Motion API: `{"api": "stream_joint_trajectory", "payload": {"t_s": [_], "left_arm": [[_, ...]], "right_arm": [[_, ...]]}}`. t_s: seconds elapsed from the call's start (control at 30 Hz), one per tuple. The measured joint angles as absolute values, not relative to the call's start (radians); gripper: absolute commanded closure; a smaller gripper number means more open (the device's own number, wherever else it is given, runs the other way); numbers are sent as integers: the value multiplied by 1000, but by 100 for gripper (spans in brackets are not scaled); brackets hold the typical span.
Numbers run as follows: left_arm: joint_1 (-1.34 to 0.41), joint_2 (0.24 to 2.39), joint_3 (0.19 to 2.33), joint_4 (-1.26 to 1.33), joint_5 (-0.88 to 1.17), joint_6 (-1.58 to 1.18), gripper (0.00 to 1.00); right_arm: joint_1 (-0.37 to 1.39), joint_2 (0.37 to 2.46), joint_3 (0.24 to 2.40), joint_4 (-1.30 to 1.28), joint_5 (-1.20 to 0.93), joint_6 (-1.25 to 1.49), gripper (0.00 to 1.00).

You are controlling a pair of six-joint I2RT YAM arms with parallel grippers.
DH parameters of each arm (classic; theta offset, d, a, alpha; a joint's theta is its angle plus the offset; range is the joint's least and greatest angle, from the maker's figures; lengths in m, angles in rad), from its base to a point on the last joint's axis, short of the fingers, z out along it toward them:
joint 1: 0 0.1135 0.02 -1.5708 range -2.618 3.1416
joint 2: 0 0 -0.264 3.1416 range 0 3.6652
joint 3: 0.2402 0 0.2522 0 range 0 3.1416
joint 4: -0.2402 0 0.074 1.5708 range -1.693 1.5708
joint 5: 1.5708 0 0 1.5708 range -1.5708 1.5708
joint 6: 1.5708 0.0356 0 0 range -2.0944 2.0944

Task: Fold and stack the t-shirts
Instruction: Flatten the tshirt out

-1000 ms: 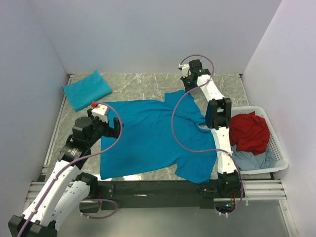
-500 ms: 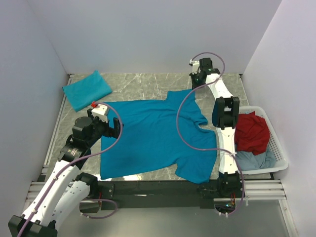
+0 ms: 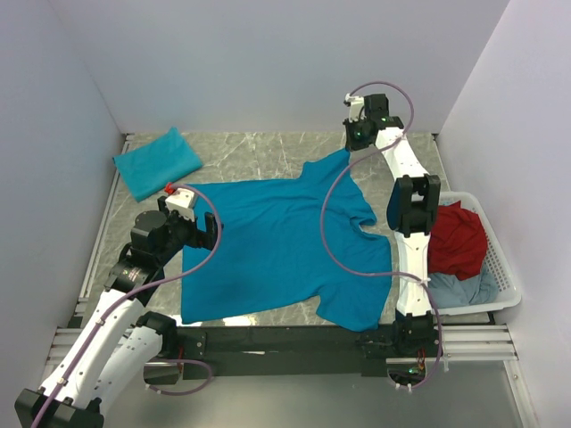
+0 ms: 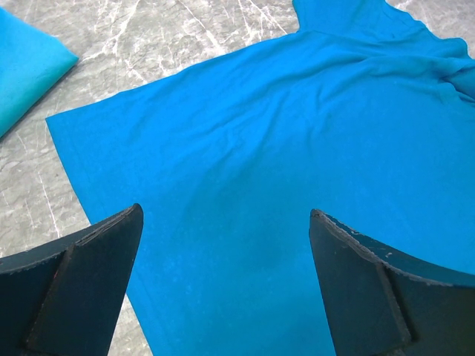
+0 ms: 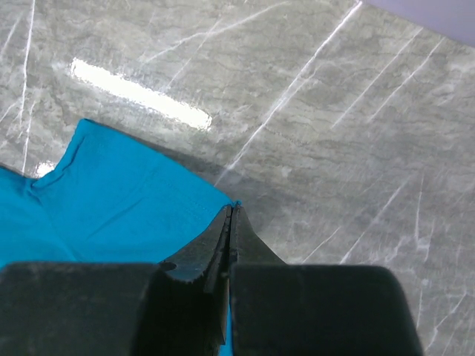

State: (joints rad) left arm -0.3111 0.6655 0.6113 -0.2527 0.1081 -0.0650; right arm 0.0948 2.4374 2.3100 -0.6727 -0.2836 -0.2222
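Spreading step: sleeve pull-out
Your right gripper [image 5: 231, 211] pinches the far sleeve [image 5: 122, 185] of the shirt [image 3: 268, 241] lying spread mid-table [image 3: 259, 153]; left gripper [image 4: 226, 215] gapes over its body; a folded shirt [image 3: 156, 162] sits in the far-left corner. Next, likely: draw the sleeve flat, release.
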Motion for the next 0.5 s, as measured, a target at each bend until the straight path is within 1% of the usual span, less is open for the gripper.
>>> {"api": "stream_joint_trajectory", "payload": {"t_s": [0.17,0.23,0.4,0.5], "left_arm": [[-311,665,611,-253,108,-65,1],[-311,665,611,-253,108,-65,1],[-311,668,611,-252,108,-65,1],[-311,672,611,-253,108,-65,1]], "right_arm": [[96,2444,2312,-685,-285,-220,100],[96,2438,2281,-671,-294,-220,100],[102,2347,2014,-621,-321,-230,100],[117,2290,1903,-622,-337,-247,100]]}}
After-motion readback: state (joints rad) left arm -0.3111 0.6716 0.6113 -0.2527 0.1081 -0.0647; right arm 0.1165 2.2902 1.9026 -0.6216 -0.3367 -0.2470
